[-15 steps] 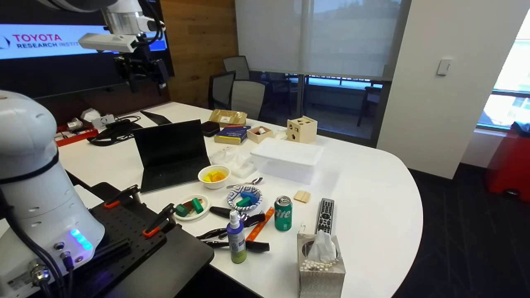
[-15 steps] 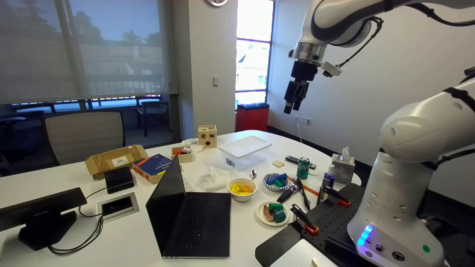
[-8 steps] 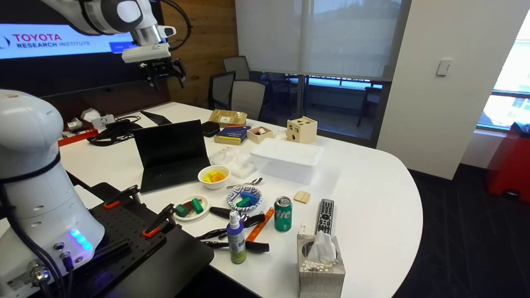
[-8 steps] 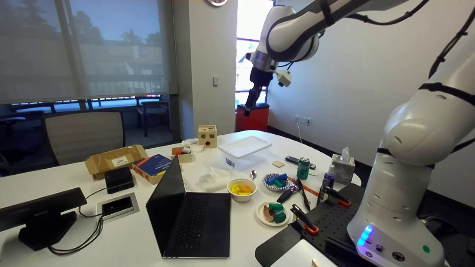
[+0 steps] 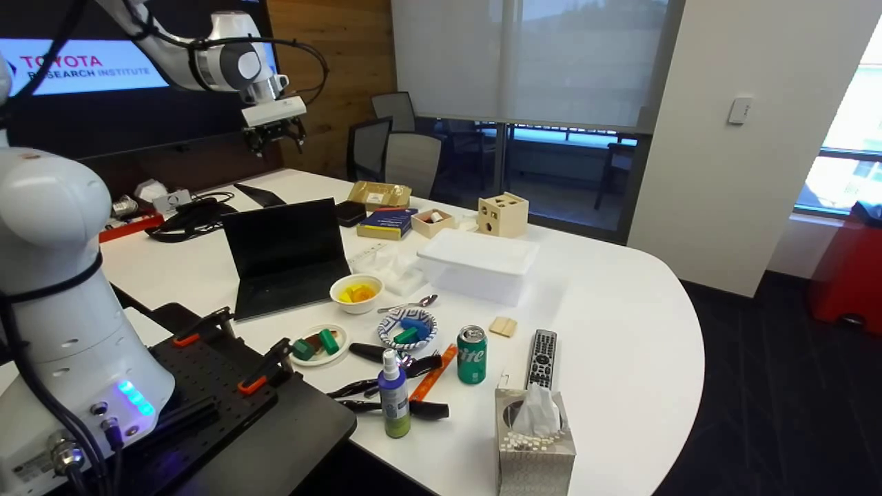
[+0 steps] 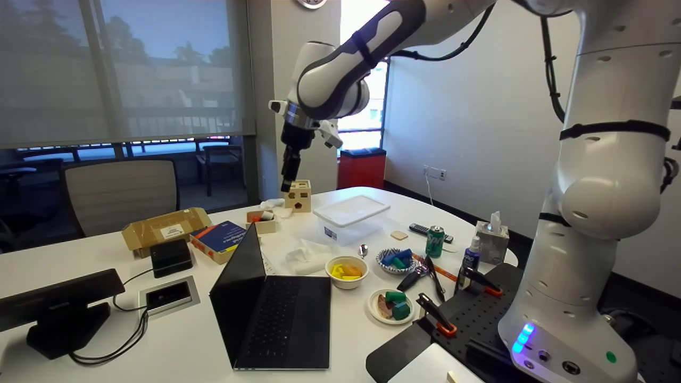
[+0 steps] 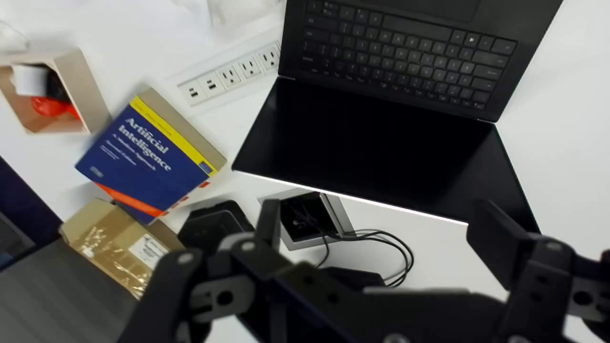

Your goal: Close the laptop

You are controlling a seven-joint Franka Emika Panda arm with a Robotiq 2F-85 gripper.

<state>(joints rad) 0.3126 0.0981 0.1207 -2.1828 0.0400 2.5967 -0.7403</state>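
In both exterior views, the laptop (image 5: 286, 258) stands open near the blue book (image 5: 387, 223), the gripper (image 6: 287, 184) above book level; in the wrist view, its empty fingers (image 7: 495, 240) are spread, and approaching from the keyboard (image 7: 405, 57) side could push the lid (image 7: 376, 152) backward.

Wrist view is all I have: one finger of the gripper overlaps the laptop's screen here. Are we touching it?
Observer: No. In both exterior views there is open space between the gripper and the laptop.
Operator: From above I can't judge its tilt.
Observer: In an exterior view the screen stands past upright, leaning back away from the keyboard.
Operator: Anything near the laptop, out of my picture?
Observer: A white bowl with yellow pieces sits close beside it; whether they touch, I can't tell.
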